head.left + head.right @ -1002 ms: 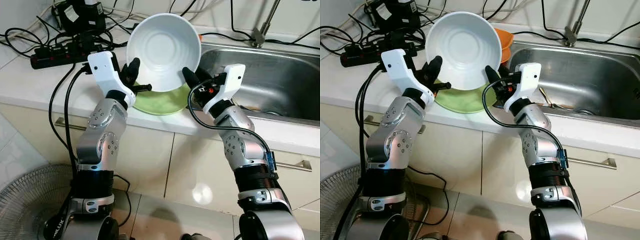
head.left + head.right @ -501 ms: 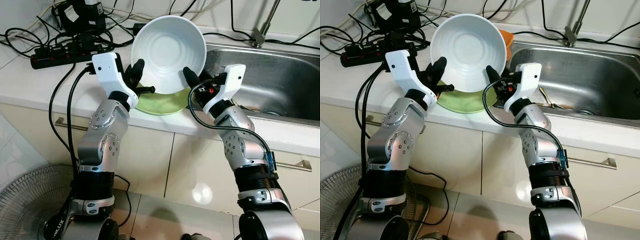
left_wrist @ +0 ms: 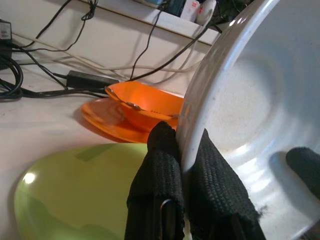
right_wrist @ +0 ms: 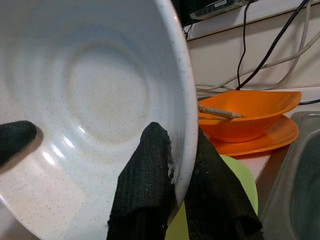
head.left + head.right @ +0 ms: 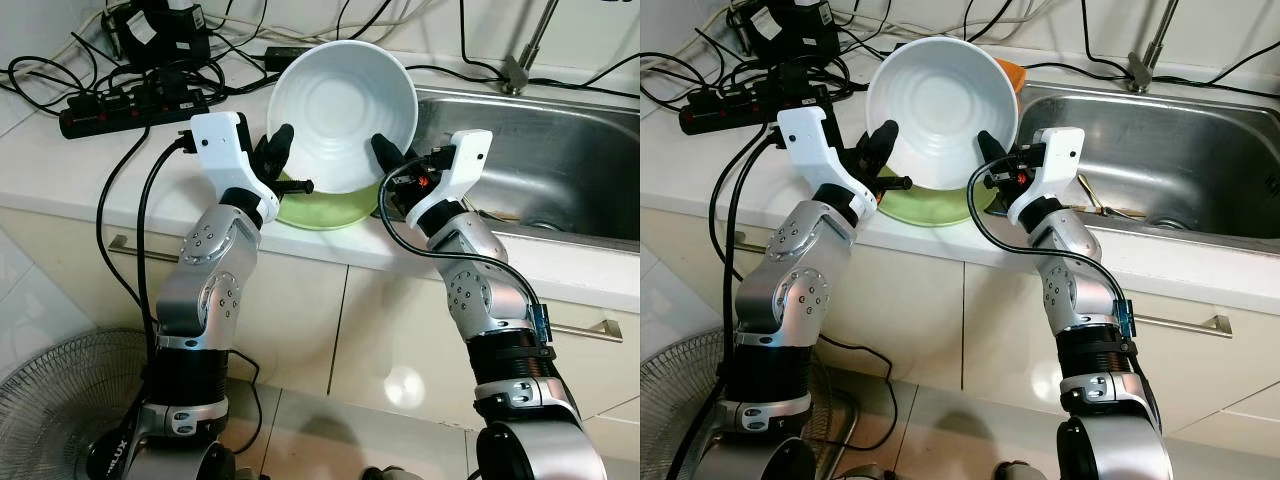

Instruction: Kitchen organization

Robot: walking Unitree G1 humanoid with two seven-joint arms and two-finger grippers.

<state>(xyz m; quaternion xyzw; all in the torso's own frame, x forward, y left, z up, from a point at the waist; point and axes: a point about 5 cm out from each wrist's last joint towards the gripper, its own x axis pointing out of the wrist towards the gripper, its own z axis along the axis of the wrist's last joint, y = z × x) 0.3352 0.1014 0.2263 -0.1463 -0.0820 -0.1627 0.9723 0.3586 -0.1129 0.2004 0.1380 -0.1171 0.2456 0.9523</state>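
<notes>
White bowl (image 5: 343,112) pinched between left hand (image 5: 279,150) and right hand (image 5: 388,158).

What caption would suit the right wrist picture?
Right gripper pinching the rim of a tilted white bowl, orange dishes behind.

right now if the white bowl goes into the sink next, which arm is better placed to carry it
Right. The right gripper pinches the white bowl rim on the side next to the sink; the left gripper grips the far side.
</notes>
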